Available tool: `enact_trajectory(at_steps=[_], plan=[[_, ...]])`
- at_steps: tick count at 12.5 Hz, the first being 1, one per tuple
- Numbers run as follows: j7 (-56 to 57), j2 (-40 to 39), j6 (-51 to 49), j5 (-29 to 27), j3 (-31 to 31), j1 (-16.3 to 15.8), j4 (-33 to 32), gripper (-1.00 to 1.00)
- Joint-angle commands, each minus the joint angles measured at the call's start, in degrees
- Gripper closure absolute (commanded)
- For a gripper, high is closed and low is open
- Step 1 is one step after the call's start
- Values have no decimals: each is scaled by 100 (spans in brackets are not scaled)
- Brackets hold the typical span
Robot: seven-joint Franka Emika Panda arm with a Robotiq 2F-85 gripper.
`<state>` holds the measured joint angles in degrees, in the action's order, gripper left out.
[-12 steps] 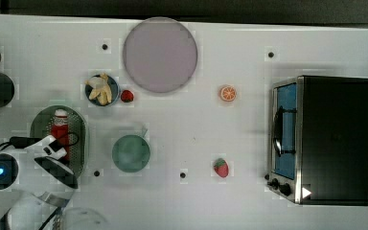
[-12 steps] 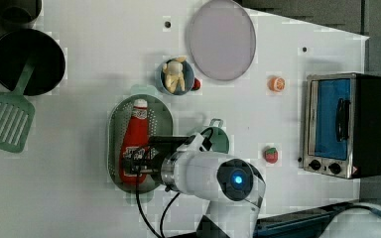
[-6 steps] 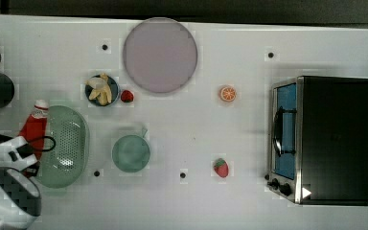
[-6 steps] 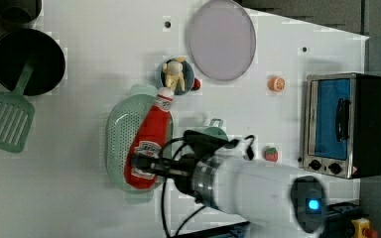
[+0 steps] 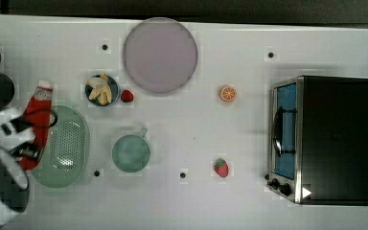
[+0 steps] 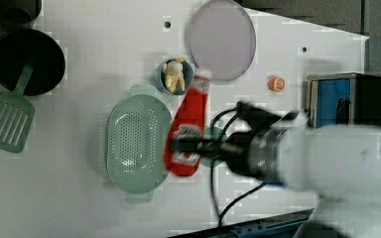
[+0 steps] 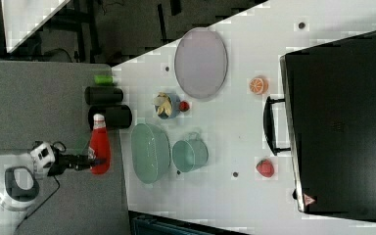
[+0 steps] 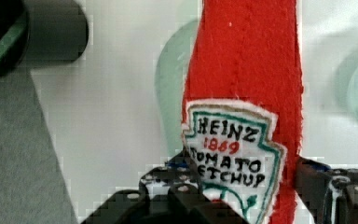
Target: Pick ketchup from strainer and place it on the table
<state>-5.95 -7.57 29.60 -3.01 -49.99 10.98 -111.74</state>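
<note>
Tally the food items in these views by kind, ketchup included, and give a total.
Ketchup bottle: 1
Small red fruits: 2
Orange slice: 1
Banana bunch: 1
Total: 5
</note>
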Motion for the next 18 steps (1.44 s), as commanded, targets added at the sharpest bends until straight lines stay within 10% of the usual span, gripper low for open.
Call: enact_trajectory(at_steps=[1, 9, 18], plan=[[840, 27, -185, -59, 603, 725, 284, -21], [1515, 61, -202, -49, 2445, 1104, 257, -21], [1606, -36, 323, -46, 3151, 1117, -1337, -21]])
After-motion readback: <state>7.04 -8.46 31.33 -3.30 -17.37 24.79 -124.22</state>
